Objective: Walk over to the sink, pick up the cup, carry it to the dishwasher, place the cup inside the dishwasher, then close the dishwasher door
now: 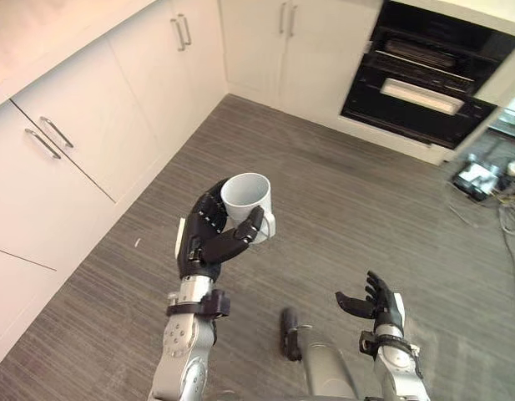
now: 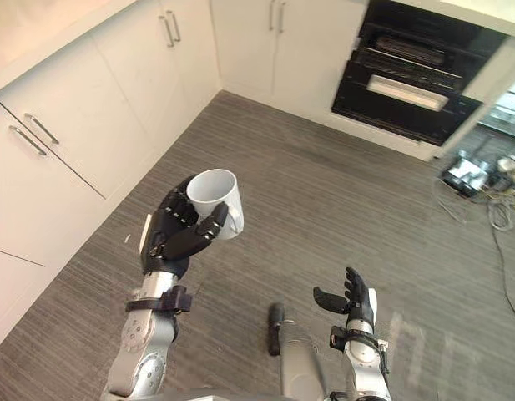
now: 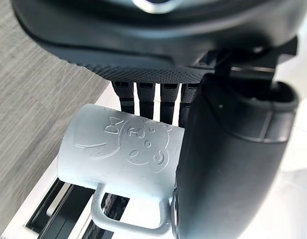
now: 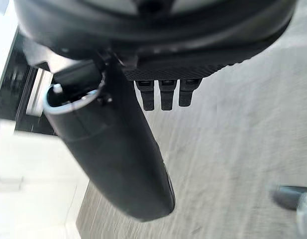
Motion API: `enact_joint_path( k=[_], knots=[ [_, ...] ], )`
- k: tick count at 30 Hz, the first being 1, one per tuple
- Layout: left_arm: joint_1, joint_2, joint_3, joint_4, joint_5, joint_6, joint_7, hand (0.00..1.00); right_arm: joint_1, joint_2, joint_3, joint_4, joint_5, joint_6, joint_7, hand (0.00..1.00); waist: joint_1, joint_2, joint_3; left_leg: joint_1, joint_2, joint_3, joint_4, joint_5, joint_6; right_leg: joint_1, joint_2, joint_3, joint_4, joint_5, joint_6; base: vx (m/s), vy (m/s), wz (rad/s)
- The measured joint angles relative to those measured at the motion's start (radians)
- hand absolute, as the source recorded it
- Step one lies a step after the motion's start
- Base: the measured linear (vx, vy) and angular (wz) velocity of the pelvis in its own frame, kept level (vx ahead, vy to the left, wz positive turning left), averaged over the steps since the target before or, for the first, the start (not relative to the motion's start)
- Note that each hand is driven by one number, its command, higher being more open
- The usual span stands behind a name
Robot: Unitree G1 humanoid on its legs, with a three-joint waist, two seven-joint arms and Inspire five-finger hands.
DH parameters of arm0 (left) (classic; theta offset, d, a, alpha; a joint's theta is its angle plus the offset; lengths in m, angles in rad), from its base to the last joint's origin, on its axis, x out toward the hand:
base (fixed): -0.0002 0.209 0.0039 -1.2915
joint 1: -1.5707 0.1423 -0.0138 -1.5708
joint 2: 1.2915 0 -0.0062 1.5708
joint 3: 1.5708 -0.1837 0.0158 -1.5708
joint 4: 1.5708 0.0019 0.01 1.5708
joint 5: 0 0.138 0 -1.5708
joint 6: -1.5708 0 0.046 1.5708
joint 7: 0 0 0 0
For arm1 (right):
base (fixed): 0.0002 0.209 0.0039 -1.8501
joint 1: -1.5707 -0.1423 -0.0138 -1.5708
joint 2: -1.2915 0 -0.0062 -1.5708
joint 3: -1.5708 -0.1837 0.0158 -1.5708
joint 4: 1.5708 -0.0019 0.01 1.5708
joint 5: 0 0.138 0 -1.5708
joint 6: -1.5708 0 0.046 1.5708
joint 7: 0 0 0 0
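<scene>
On the grey floor (image 1: pixel 340 209), well away from the open dishwasher (image 1: pixel 424 92), the left hand (image 1: pixel 209 238) hugs the cup (image 1: pixel 247 196), while the right hand (image 1: pixel 382 305) hangs loose and empty, so walk slowly and hold the cup level.

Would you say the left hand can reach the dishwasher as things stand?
Probably not yet: the left hand, curled round the white cup, hangs over the floor with the dishwasher far off, though nothing blocks the path.

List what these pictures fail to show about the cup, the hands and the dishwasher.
- Dishwasher: left eye view, only the top left corner clipped by the top edge; racks too dark to tell what they hold.
- Left hand: left wrist view, its fingertips hidden behind the cup.
- Floor clutter: left eye view, too small, cut by the right edge.
</scene>
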State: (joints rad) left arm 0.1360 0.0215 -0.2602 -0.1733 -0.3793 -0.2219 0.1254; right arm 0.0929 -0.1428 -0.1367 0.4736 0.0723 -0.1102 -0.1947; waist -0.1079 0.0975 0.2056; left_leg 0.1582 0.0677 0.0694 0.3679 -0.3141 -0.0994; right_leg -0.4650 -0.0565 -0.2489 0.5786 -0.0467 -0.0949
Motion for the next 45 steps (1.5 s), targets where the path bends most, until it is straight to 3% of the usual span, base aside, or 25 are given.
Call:
enact_joint_path(
  k=[1,2,3,4,5,8,10,13,14,15,16,17,19,20,21,22,24,29,31,32,34,37,39,43,45],
  knots=[
    [-0.020,-0.016,-0.004,0.028,0.000,0.005,0.000,0.30,0.014,-0.006,0.004,-0.023,0.000,0.000,0.001,0.90,-0.020,-0.033,0.022,0.020,-0.043,0.001,0.058,0.069,-0.001,-0.022,-0.058,-0.038,0.164,-0.039,-0.045,0.61,-0.123,0.87],
    [0.033,-0.041,-0.009,0.021,0.000,0.012,-0.001,0.30,0.063,-0.011,0.023,-0.075,0.000,-0.002,0.003,0.90,-0.004,-0.007,-0.007,-0.010,0.004,0.062,0.281,0.184,0.006,0.051,-0.010,-0.102,0.036,-0.064,-0.011,0.41,-0.198,0.36],
    [0.070,-0.040,-0.012,-0.019,0.000,0.010,-0.003,0.30,0.096,0.003,0.035,-0.120,0.001,-0.004,0.000,0.90,-0.002,-0.023,-0.020,-0.050,0.026,0.093,0.419,0.294,0.001,0.112,0.019,-0.137,-0.108,-0.018,-0.047,0.58,-0.272,-0.53],
    [0.116,-0.055,-0.030,-0.074,-0.001,-0.015,-0.014,0.30,0.116,0.003,0.054,-0.171,0.003,-0.027,-0.008,0.90,0.048,0.035,-0.035,-0.190,0.173,0.139,0.711,0.262,0.055,0.212,0.105,-0.136,-0.187,-0.077,-0.048,0.51,-0.161,-0.65],
    [0.107,-0.048,-0.033,-0.084,-0.001,-0.016,-0.019,0.30,0.107,0.018,0.057,-0.166,0.005,-0.027,-0.010,0.90,0.066,0.047,-0.042,-0.286,0.235,0.142,0.811,0.220,0.075,0.261,0.145,-0.125,-0.223,-0.088,-0.052,0.55,-0.092,-0.68],
    [0.108,-0.034,-0.034,-0.099,-0.003,-0.022,-0.028,0.30,0.079,0.052,0.088,-0.152,0.013,-0.026,-0.006,0.90,0.113,-0.006,-0.038,-0.469,0.284,0.199,0.793,0.095,0.104,0.415,0.158,-0.062,-0.342,-0.100,-0.030,0.60,-0.004,-0.39],
    [0.108,-0.028,-0.031,-0.090,-0.006,-0.021,-0.029,0.30,0.036,0.052,0.085,-0.104,0.013,-0.029,-0.005,0.90,0.122,-0.029,-0.035,-0.539,0.241,0.225,0.544,0.045,0.089,0.508,0.143,-0.026,-0.424,-0.101,-0.011,0.62,0.098,-0.32],
    [0.106,-0.024,-0.022,-0.059,-0.004,-0.020,-0.038,0.30,-0.012,0.029,0.071,-0.032,0.014,-0.029,-0.011,0.90,0.123,-0.049,-0.032,-0.562,0.105,0.156,0.106,0.107,0.065,0.579,0.091,0.020,-0.463,-0.131,0.038,0.49,0.222,-0.36],
    [0.106,-0.019,-0.021,-0.056,-0.003,-0.014,-0.038,0.30,-0.016,0.019,0.065,-0.013,0.014,-0.029,-0.012,0.90,0.130,-0.042,-0.036,-0.548,0.051,0.121,-0.043,0.248,0.067,0.614,0.068,0.053,-0.475,-0.153,0.074,0.56,0.312,-0.60],
    [0.109,-0.014,-0.025,-0.056,-0.001,-0.012,-0.037,0.30,-0.010,0.013,0.064,-0.003,0.014,-0.028,-0.015,0.90,0.142,-0.049,-0.038,-0.515,0.023,0.108,-0.086,0.386,0.102,0.637,0.054,0.086,-0.484,-0.168,0.100,0.68,0.363,-0.40],
    [0.091,0.004,-0.024,-0.054,-0.001,-0.008,-0.037,0.30,-0.006,0.024,0.065,0.015,0.015,-0.025,-0.021,0.90,0.126,-0.090,-0.047,-0.497,-0.022,0.123,-0.084,0.372,0.150,0.653,0.000,0.110,-0.493,-0.176,0.122,0.69,0.379,-0.09],
    [0.072,0.004,-0.024,-0.055,-0.001,-0.006,-0.036,0.30,-0.004,0.024,0.058,0.021,0.014,-0.021,-0.020,0.90,0.117,-0.092,-0.047,-0.513,-0.028,0.129,-0.021,0.305,0.173,0.654,-0.017,0.149,-0.469,-0.166,0.138,0.56,0.313,0.09],
    [0.071,0.009,-0.025,-0.055,0.000,-0.005,-0.034,0.30,0.006,0.036,0.056,0.021,0.014,-0.018,-0.018,0.90,0.127,-0.097,-0.049,-0.481,-0.026,0.151,0.039,0.213,0.169,0.638,-0.034,0.190,-0.354,-0.175,0.152,0.50,0.307,-0.35],
    [0.079,0.019,-0.028,-0.055,0.000,-0.005,-0.032,0.30,0.007,0.052,0.055,0.023,0.014,-0.018,-0.018,0.90,0.128,-0.100,-0.047,-0.423,-0.029,0.177,0.049,0.159,0.171,0.573,-0.052,0.200,-0.144,-0.179,0.172,0.53,0.305,-0.64],
    [0.080,0.039,-0.036,-0.057,0.001,-0.005,-0.027,0.30,0.007,0.067,0.062,0.025,0.012,-0.018,-0.018,0.90,0.122,-0.108,-0.048,-0.359,-0.044,0.194,0.030,0.124,0.178,0.468,-0.091,0.201,0.128,-0.118,0.235,0.43,0.227,-0.50],
    [0.079,0.050,-0.042,-0.060,0.006,-0.004,-0.023,0.30,0.008,0.074,0.068,0.025,0.011,-0.017,-0.016,0.90,0.113,-0.112,-0.048,-0.329,-0.052,0.199,0.022,0.106,0.182,0.416,-0.112,0.203,0.252,-0.115,0.235,0.41,0.171,-0.28],
    [0.082,0.060,-0.065,-0.066,0.009,-0.005,-0.016,0.30,0.015,0.091,0.096,0.029,0.002,-0.012,-0.004,0.90,0.094,-0.108,-0.053,-0.211,-0.052,0.213,-0.015,0.052,0.183,0.261,-0.127,0.155,0.451,-0.170,0.161,0.41,0.129,-0.18],
    [0.079,0.078,-0.079,-0.071,0.008,-0.009,-0.017,0.30,-0.005,0.105,0.128,0.032,-0.002,-0.013,0.003,0.90,0.083,-0.108,-0.060,-0.030,-0.044,0.252,-0.163,0.019,0.136,0.080,-0.091,-0.054,0.118,-0.215,0.111,0.50,0.065,-0.27],
    [0.080,0.079,-0.063,-0.069,0.008,-0.009,-0.015,0.30,-0.013,0.102,0.128,0.033,-0.009,-0.012,0.002,0.90,0.066,-0.121,-0.067,0.024,-0.050,0.256,-0.190,-0.010,0.086,0.061,-0.022,-0.078,-0.177,-0.078,0.080,0.52,-0.004,0.07],
    [0.082,0.080,-0.061,-0.056,0.009,-0.007,-0.013,0.30,0.003,0.094,0.126,0.033,-0.023,-0.012,0.000,0.90,0.049,-0.131,-0.079,0.068,-0.056,0.242,-0.182,-0.033,0.051,0.076,-0.010,-0.045,-0.201,0.084,-0.009,0.54,-0.033,0.09],
    [0.074,0.045,-0.058,-0.021,0.009,0.001,-0.013,0.30,0.004,0.058,0.119,0.027,-0.027,0.005,0.000,0.90,0.041,-0.067,-0.094,0.037,0.024,0.216,-0.022,-0.042,0.038,0.128,0.038,-0.081,-0.188,0.014,-0.013,0.74,-0.080,0.01],
    [0.079,0.011,-0.042,-0.018,0.010,0.006,-0.013,0.30,0.063,0.069,0.119,-0.100,-0.026,0.012,-0.011,0.90,0.061,-0.054,-0.087,-0.125,0.147,0.195,0.490,0.082,0.039,0.299,0.109,-0.055,-0.304,-0.011,-0.025,0.65,-0.079,-0.27],
    [0.085,0.004,-0.042,-0.022,0.010,0.003,-0.014,0.30,0.099,0.083,0.109,-0.216,-0.026,-0.005,-0.033,0.90,0.079,-0.055,-0.086,-0.233,0.202,0.190,0.691,0.066,0.047,0.420,0.130,-0.014,-0.390,-0.012,-0.026,0.48,-0.011,-0.54],
    [0.086,-0.004,-0.027,-0.027,0.014,-0.003,-0.014,0.30,0.027,0.086,0.103,-0.260,-0.025,-0.057,-0.059,0.90,0.116,-0.060,-0.082,-0.428,0.191,0.145,0.573,0.010,0.079,0.520,0.108,0.110,-0.462,-0.027,-0.002,0.41,0.135,-0.86],
    [0.090,-0.003,-0.013,-0.022,0.028,-0.002,-0.014,0.30,0.013,0.086,0.101,-0.248,-0.024,-0.058,-0.071,0.90,0.119,-0.072,-0.074,-0.449,0.084,0.020,0.281,0.021,0.056,0.550,0.060,0.168,-0.452,-0.062,0.041,0.32,0.290,-0.63]
  ],
)
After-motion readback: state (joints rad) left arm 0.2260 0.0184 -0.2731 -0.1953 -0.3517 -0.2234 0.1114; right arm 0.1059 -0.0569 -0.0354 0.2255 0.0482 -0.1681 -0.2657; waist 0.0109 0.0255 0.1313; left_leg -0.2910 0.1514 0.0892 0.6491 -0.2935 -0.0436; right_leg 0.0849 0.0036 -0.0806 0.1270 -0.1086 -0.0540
